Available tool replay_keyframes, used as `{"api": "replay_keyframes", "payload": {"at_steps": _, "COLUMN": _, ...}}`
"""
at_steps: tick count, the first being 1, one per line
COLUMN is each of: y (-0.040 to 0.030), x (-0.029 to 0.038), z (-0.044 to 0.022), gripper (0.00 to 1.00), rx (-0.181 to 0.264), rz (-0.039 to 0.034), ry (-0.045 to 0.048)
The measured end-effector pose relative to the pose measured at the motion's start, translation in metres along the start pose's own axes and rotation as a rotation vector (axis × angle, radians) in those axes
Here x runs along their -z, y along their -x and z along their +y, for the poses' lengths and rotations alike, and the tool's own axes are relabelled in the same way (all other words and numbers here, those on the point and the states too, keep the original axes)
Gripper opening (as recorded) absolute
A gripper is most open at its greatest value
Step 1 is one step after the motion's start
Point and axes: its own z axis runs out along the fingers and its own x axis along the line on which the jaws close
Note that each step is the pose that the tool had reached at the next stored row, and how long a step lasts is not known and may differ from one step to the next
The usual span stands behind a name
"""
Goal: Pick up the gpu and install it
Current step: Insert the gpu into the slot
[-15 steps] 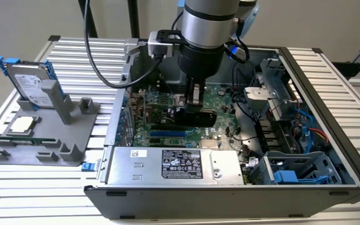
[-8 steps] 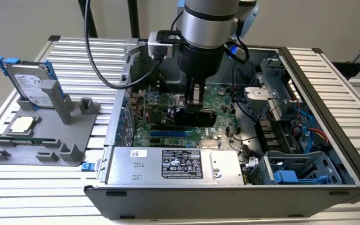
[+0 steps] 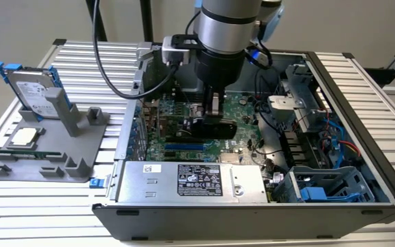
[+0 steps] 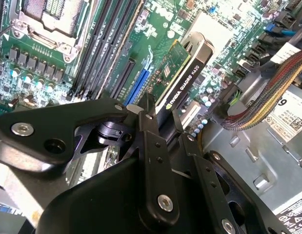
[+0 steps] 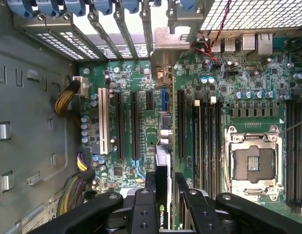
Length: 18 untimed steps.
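ribbed aluminium bench top (image 3: 39,206) carries an open computer case (image 3: 252,221) lying on its side, motherboard (image 3: 177,128) facing up. gpu (image 4: 182,80) is a flat card with a black shroud on one face and a green board on the other, held edge-down over the motherboard, above the expansion slots (image 5: 133,124). gripper (image 4: 160,124) fingers are clamped on the card's upper edge, one each side. beside the slots: empty cpu socket (image 5: 253,163), memory slots (image 5: 207,141), braided cable bundle (image 4: 268,87). silver power supply (image 3: 191,180) sits along the case's near wall. outside the case, a grey fixture (image 3: 47,149) holds a hard drive (image 3: 36,92). arm (image 3: 228,31) reaches straight down into the case.
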Motion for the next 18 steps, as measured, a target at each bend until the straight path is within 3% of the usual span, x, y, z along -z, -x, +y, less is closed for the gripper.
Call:
{"api": "replay_keyframes", "payload": {"at_steps": 11, "y": -0.0002, "x": -0.0073, "z": 0.0106, "gripper": 0.00, "rx": 0.000, "rz": -0.0002, "ry": -0.0001}}
{"api": "replay_keyframes", "payload": {"at_steps": 18, "y": -0.0003, "x": -0.0100, "z": 0.0136, "gripper": 0.00, "rx": 0.000, "rz": 0.0002, "ry": 0.0000}}
